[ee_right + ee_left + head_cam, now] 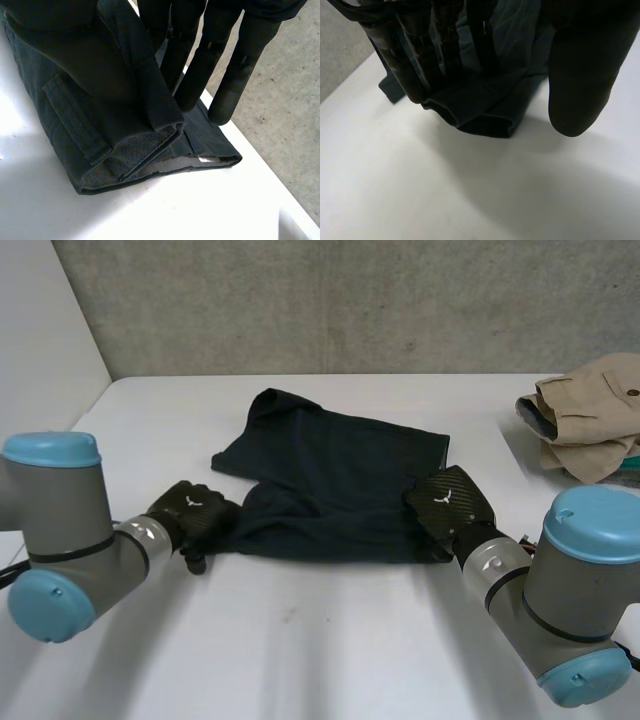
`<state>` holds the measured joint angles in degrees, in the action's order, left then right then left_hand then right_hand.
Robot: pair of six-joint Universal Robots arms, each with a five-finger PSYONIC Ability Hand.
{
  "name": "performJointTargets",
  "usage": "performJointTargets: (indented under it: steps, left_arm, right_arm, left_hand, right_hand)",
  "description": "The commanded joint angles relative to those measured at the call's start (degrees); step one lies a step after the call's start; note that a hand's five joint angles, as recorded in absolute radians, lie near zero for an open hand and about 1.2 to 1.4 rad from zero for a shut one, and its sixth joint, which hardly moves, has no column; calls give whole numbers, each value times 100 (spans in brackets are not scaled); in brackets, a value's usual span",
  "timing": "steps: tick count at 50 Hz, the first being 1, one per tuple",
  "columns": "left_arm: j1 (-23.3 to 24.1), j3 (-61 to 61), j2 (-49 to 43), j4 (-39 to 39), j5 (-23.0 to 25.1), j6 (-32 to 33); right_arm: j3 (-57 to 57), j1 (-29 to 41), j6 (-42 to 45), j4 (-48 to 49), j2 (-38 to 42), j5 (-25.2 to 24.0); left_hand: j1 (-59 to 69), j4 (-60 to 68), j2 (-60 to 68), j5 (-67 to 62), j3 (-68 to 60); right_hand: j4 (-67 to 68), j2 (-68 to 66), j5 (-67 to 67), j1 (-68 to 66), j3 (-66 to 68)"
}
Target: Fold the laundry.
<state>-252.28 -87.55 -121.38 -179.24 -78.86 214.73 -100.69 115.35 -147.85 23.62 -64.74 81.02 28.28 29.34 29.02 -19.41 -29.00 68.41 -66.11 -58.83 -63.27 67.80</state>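
A dark navy garment (340,480) lies spread on the white table (300,640), partly folded over itself. My left hand (195,512) is at its near left corner. In the left wrist view its fingers (410,65) rest straight on top of the folded corner (485,110), while the thumb (580,75) hangs apart over bare table. My right hand (450,502) is at the near right corner. In the right wrist view a raised fold of the garment (75,130) is pinched between the thumb (85,55) and the straight fingers (235,65).
A pile of beige clothing (590,415) sits at the table's far right edge, with something teal (630,465) under it. A grey wall runs behind the table. Bare white table stretches in front of the garment.
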Motion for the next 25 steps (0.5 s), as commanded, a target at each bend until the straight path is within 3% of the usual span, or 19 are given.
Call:
performJointTargets:
  steps: [1,6,12,20,25]
  left_arm:
    - [241,220,-255,-479,-191,350]
    - [311,308,-360,-901,-296,622]
    - [285,335,-422,-1192,-253,1000]
    - [92,326,-220,-1131,81,1246]
    - [109,107,734,-185,125,1133]
  right_arm:
    - [-3,-22,11,-6,-3,-16]
    - [-3,-48,2,-33,-38,-7]
    - [-20,-153,20,-156,-170,-16]
    - [59,-285,11,-525,-539,-130]
    - [225,-294,169,-1121,-925,-314]
  left_hand:
    - [1303,1198,1230,-1190,-1231]
    - [1992,1887,1919,-1879,-1920]
    - [5119,5014,5046,-5006,-5047]
    - [5172,5066,5098,-5059,-5100]
    - [5172,5066,5098,-5059,-5100]
  right_hand:
    - [1159,-1389,-1117,-1673,1220]
    - [1159,-1389,-1117,-1673,1220]
    - [1159,-1389,-1117,-1673,1220]
    - [1159,-1389,-1117,-1673,1220]
    - [1159,-1389,-1117,-1673,1220]
